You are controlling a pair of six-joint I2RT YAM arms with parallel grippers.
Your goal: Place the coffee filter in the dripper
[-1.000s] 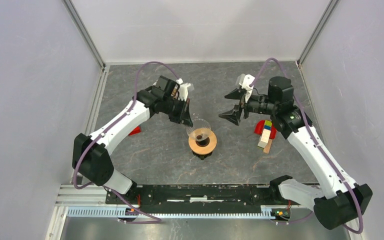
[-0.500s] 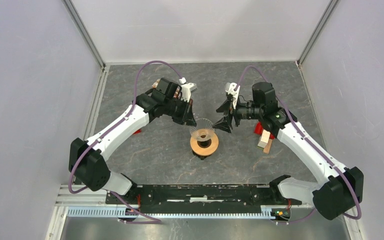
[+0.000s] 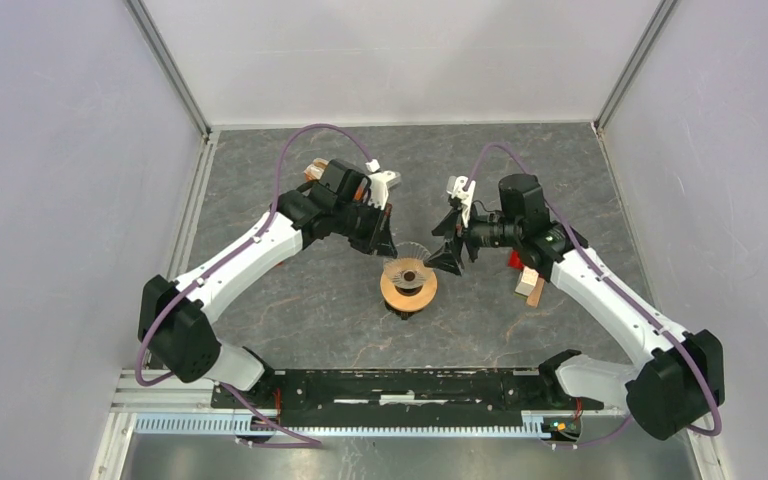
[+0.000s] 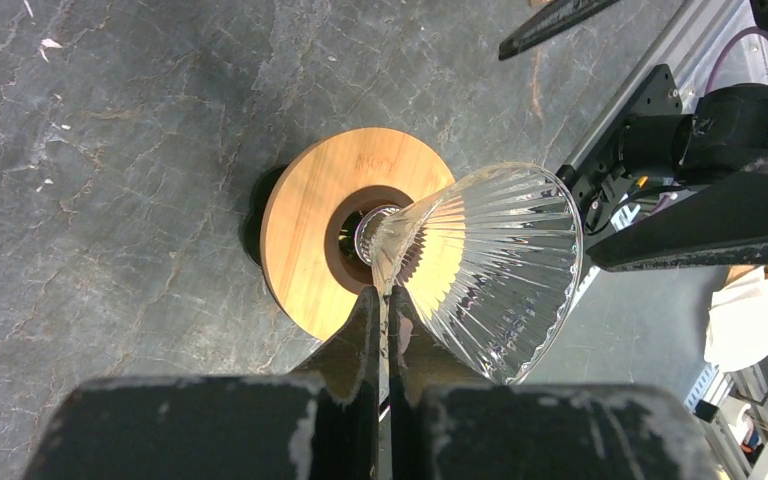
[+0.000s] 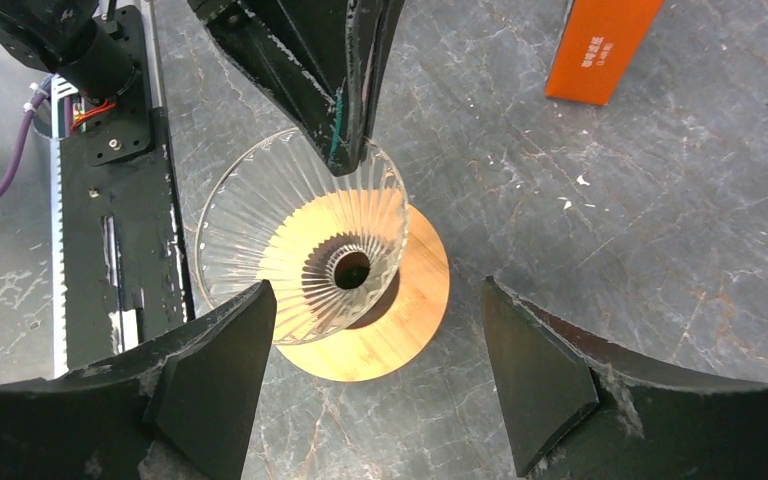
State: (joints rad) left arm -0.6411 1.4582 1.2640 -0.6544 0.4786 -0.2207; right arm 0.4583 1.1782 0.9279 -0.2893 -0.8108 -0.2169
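Observation:
The dripper (image 3: 407, 272) stands mid-table: a clear ribbed glass cone (image 4: 500, 260) with its narrow end in a tan wooden ring (image 4: 310, 230) over a black base. My left gripper (image 3: 388, 250) is shut on the far-left rim of the glass cone, its fingers (image 4: 365, 330) pinching the glass wall. In the right wrist view the cone (image 5: 290, 220) is empty and the ring (image 5: 410, 310) lies under it. My right gripper (image 3: 444, 245) is open and empty just right of the dripper, its jaws wide either side of it (image 5: 375, 300). I see no coffee filter that I can identify.
A red piece and a wooden block (image 3: 530, 278) lie right of the dripper under the right arm. An orange box (image 5: 600, 45) stands at the back near the left wrist. A small red piece (image 3: 270, 262) lies under the left arm. A white crumpled thing (image 4: 750, 322) shows at the right.
The left gripper shifted the glass cone slightly right, still over the wooden ring. The right arm swung left, bringing its open gripper up beside the dripper.

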